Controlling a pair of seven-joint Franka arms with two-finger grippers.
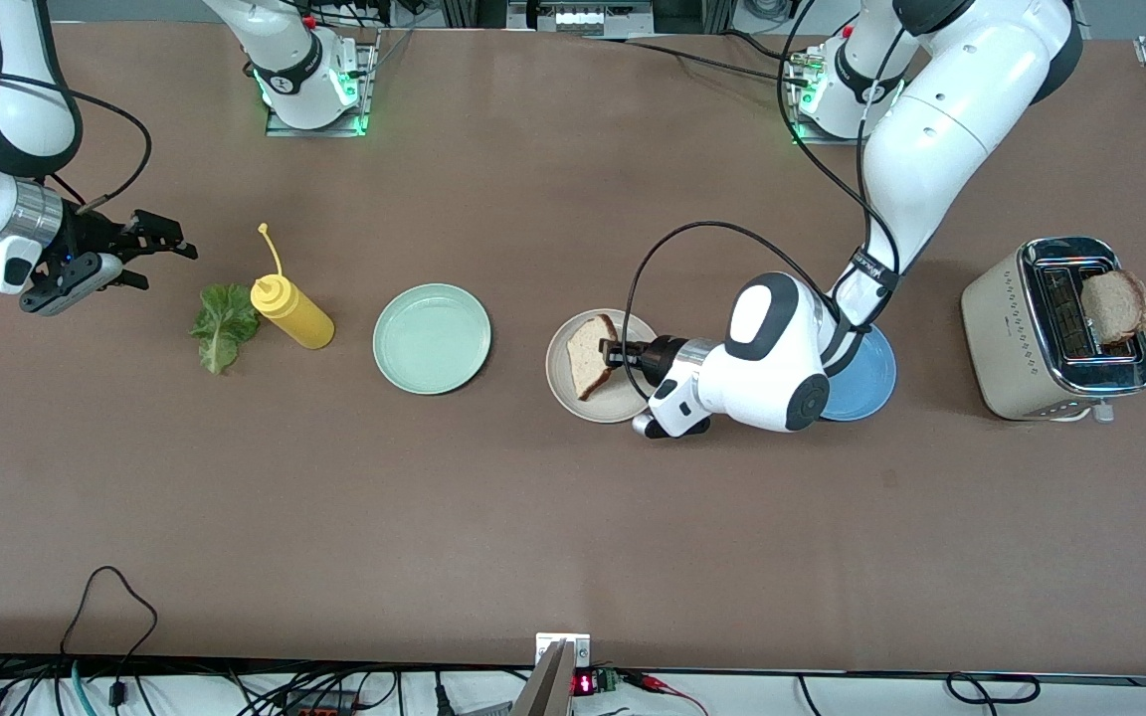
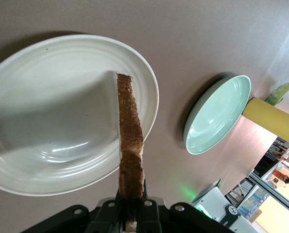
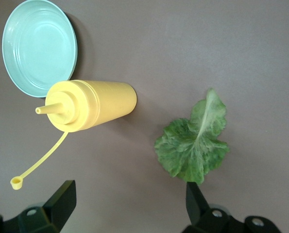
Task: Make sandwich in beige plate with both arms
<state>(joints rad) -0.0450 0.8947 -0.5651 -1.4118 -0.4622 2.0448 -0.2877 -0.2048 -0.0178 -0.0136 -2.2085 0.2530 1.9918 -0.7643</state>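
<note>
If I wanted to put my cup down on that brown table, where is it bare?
Bare: the wide strip of brown table nearer the front camera than the row of things. Crowded: the row itself, from ruffled green lettuce leaf and yellow squeeze bottle past mint-green plate and beige plate to the silver toaster.

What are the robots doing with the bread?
They are making a sandwich. The left end effector holds a bread slice on its edge over the beige plate. The right end effector hangs open above the table near the lettuce leaf, which lies untouched beside the yellow bottle. Another slice sits in the toaster.
</note>
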